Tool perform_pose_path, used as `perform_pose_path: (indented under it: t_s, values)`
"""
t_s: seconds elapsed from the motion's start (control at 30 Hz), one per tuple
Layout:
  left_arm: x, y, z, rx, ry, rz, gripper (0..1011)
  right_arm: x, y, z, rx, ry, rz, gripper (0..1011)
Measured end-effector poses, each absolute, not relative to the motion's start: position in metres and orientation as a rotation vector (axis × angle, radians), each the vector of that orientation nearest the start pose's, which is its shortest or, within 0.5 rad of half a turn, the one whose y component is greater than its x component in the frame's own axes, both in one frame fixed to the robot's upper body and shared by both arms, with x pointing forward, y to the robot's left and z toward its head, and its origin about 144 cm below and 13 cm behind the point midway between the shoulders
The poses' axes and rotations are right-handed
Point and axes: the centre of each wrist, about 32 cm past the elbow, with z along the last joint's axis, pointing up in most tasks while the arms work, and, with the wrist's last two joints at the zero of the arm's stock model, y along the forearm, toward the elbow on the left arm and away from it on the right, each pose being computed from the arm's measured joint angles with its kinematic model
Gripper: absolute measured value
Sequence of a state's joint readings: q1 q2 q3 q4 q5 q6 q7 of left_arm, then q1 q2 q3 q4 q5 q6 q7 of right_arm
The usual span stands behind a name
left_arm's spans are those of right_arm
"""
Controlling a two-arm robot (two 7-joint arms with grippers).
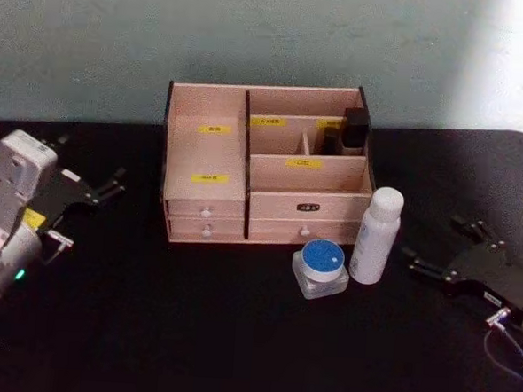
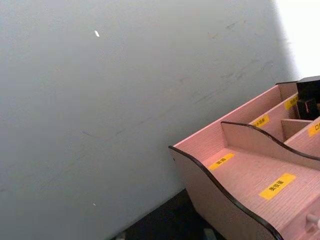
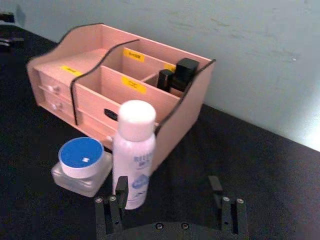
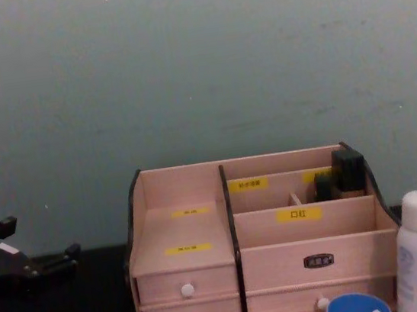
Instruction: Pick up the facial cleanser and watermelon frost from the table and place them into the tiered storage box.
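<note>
The tiered storage box [image 1: 209,157] of light wood stands at the back middle of the black table, also seen as the box [image 3: 90,65], the box [image 4: 188,235] and the box [image 2: 240,170]. In front of its right end stand a white bottle [image 1: 376,235] and a clear jar with a blue lid [image 1: 320,267]; I cannot tell which is the facial cleanser and which the watermelon frost. My left gripper [image 1: 87,212] hovers open to the left of the box. My right gripper [image 1: 445,245] is open to the right of the bottle [image 3: 133,152], fingers apart [image 3: 168,186], and the jar [image 3: 81,165] sits beyond it.
Dark cosmetic containers [image 1: 352,130] occupy the box's back right compartment. A grey-green wall [image 4: 196,65] rises right behind the box. Bare black tabletop [image 1: 191,334] stretches in front of the box and between the two arms.
</note>
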State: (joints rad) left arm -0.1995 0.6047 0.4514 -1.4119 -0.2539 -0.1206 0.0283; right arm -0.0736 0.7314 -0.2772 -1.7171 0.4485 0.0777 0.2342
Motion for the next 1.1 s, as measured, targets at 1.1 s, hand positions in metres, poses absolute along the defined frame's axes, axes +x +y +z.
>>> perform_pose_path:
  t_s: [1.1]
  values:
    - [0.489,0.31,1.14,0.304,-0.285,1.248,1001,0.452,-0.294,1.158,-0.246,0.087,-0.963,1002]
